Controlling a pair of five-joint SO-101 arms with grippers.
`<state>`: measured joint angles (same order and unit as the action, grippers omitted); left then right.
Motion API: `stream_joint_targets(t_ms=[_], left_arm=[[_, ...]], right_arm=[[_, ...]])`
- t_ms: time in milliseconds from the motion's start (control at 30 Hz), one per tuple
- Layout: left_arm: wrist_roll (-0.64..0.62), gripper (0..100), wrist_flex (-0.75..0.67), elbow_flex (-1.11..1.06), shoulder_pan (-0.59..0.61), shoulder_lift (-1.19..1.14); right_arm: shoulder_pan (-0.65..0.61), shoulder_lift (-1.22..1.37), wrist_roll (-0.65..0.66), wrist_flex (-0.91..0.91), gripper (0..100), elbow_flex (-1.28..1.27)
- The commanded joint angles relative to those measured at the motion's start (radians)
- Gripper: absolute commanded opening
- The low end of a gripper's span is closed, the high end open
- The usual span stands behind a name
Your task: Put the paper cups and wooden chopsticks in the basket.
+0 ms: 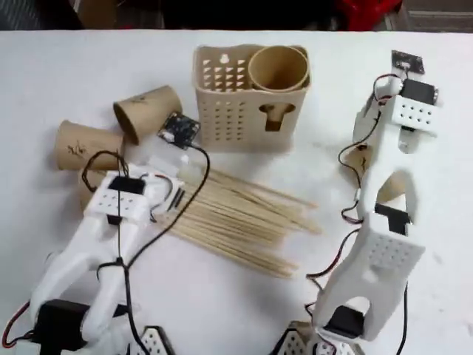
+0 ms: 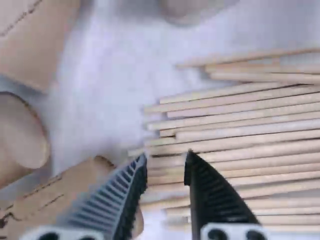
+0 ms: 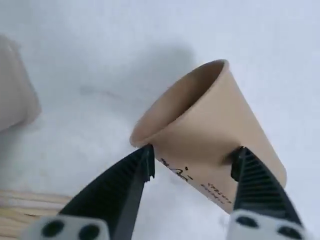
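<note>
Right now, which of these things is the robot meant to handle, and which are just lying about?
Part of the job: basket, cup standing in it, cups on their sides left of it, another cup at the right hand, pile of chopsticks.
Just there: table, red thing beyond its far edge.

White table [image 1: 59,66], red object [image 1: 369,11] beyond its far edge

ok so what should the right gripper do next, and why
Probably line up with the cup. The right gripper is open but its fingers are not on either side of the cup, which lies on its side and is not yet gripped.
</note>
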<state>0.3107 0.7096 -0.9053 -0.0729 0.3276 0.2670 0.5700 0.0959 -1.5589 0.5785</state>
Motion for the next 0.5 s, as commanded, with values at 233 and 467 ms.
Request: stream_joint_targets(t_ms=[233, 467], left_arm=[[0.003, 14, -0.017, 0.003, -0.012, 0.045], [0.003, 14, -0.017, 0.003, -0.012, 0.045]], right_arm=[[0.205, 0.041, 0.068, -0.019, 24.0, -0.006], [0.311, 0.038, 0.127, -0.030, 17.3, -0.006]])
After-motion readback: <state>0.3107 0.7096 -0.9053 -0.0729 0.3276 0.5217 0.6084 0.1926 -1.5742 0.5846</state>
